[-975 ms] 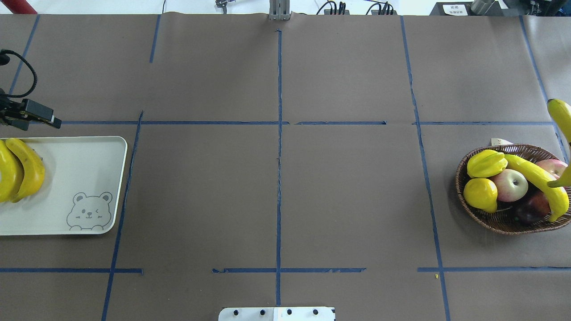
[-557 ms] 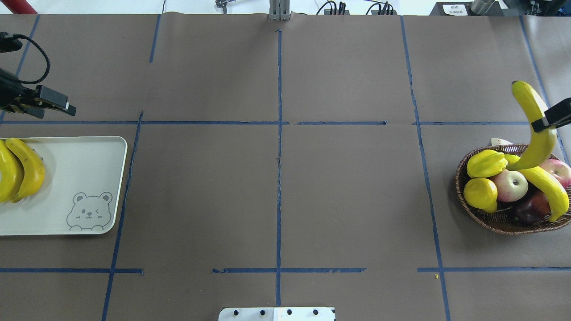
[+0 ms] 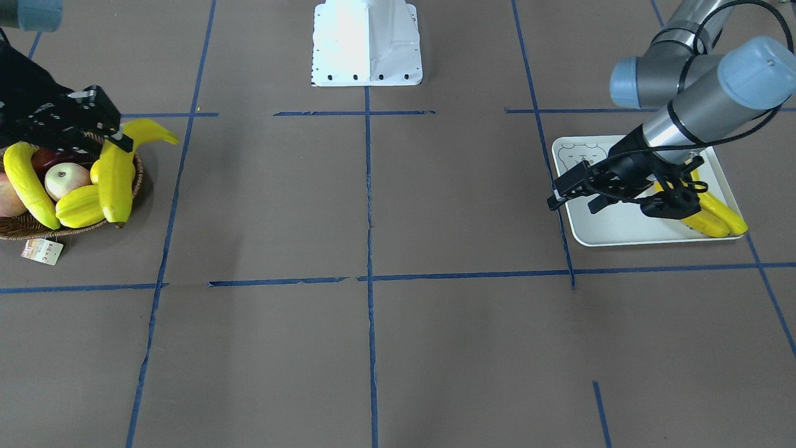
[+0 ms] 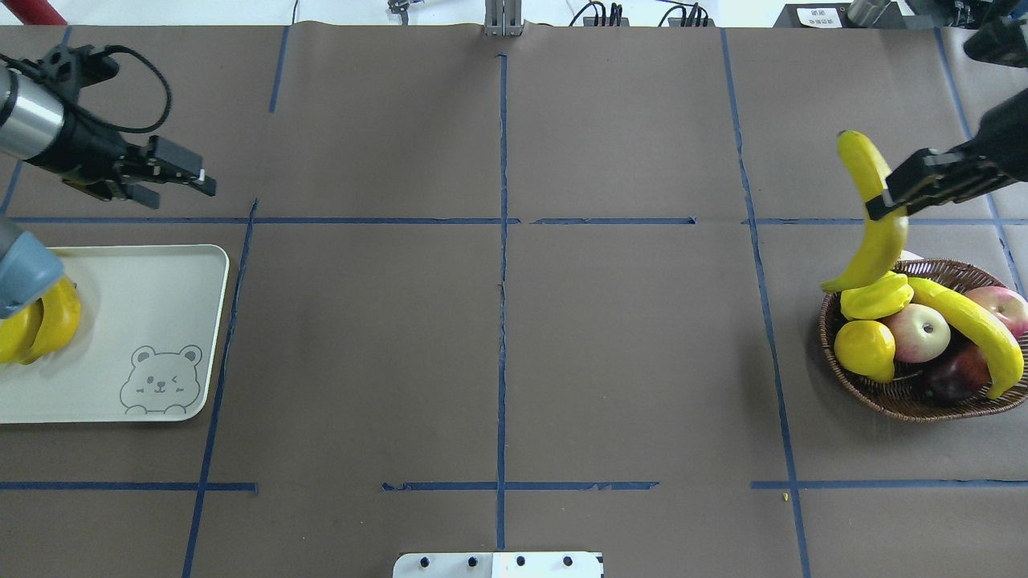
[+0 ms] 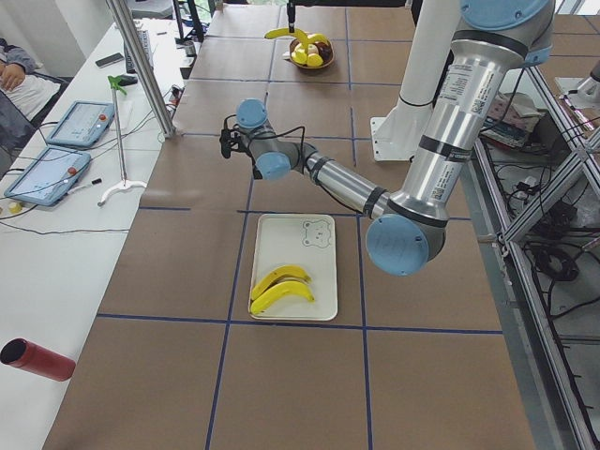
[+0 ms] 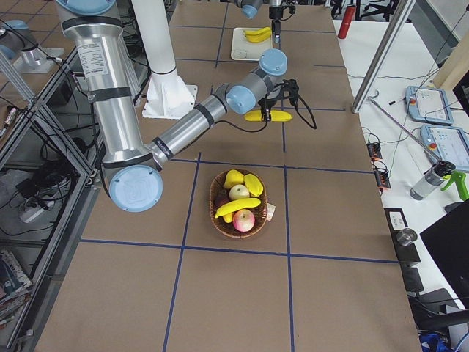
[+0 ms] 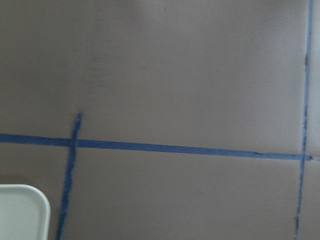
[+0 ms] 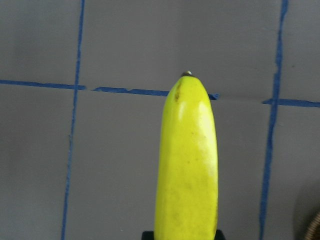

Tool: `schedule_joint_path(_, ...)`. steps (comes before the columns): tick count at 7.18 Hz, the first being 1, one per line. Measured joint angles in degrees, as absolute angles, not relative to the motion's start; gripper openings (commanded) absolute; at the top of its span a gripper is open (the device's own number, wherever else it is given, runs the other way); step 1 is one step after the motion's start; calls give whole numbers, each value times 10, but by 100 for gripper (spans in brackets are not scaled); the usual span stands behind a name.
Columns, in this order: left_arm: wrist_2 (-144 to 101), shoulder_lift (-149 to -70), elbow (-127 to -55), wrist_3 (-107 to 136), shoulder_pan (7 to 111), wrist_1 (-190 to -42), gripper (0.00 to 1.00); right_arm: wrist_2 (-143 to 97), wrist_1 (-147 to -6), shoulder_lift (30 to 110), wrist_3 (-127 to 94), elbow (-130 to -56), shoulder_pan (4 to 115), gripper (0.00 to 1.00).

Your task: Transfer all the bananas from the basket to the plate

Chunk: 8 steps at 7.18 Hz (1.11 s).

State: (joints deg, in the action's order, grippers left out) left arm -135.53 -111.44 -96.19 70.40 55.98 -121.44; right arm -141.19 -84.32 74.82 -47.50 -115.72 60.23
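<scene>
Right hand (image 4: 883, 205), upper right, clamping long curved yellow banana (image 4: 883, 245) mid-length, holding it clear above brown wicker basket (image 4: 899, 409) for lateral transfer. Left hand (image 4: 181, 186), upper left, fingers apart, empty, hovering off pale rectangular plate (image 4: 144, 305); drop zone unobstructed.

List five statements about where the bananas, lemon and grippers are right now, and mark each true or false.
1. The right gripper is shut on a banana. True.
2. Three bananas lie on the plate. False: two bananas lie there.
3. The basket holds no banana. False: one last banana lies in it.
4. The left gripper holds nothing. True.
5. The lemon lies on the plate. False: it is in the basket.
</scene>
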Motion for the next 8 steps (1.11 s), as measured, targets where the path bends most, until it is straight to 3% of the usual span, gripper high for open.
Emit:
schedule_joint_path(4,-1352,-1194,-956,817,536,-1260,99,-1298,-736,643,-649,-1115,463,4)
schedule_joint_path(8,-1306,-1249,-952,936,477,-1291,99,-1208,-648,590,-722,-1074,379,4)
